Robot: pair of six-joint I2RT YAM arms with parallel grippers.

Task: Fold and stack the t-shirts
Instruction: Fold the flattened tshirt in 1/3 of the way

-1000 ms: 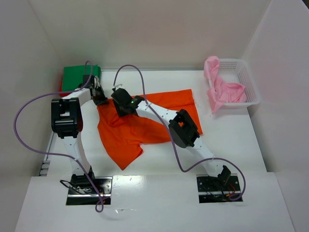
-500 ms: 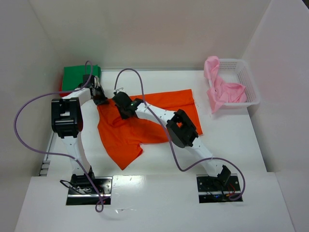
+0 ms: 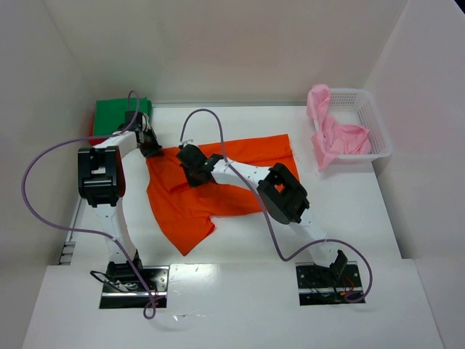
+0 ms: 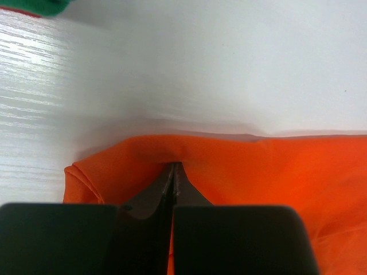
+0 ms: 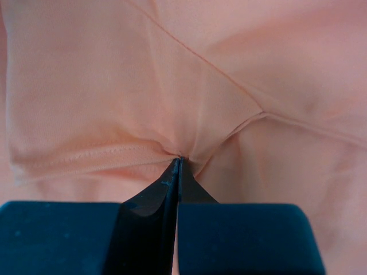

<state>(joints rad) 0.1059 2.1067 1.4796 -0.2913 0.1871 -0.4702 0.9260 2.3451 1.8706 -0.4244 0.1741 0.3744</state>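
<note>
The bright orange t-shirt (image 3: 190, 209) lies spread on the white table, partly folded over itself. My left gripper (image 3: 152, 151) is shut on its far left edge; the left wrist view shows the fingertips (image 4: 174, 167) pinching an orange fold (image 4: 258, 172). My right gripper (image 3: 189, 169) is shut on the same shirt a little to the right; in the right wrist view the cloth (image 5: 114, 86) looks pale peach and bunches at a seam at the gripper (image 5: 179, 157). A folded green t-shirt (image 3: 120, 116) lies on a red one (image 3: 95, 134) at the back left. The pale pink t-shirt (image 3: 336, 135) hangs out of the basket.
The white lattice basket (image 3: 369, 116) stands at the back right by the wall. White walls close in the table on the left, back and right. Purple cables loop above both arms.
My right gripper has moved a little right and toward the near edge, pulling orange cloth with it. Its elbow swung right. My left gripper has stayed put.
</note>
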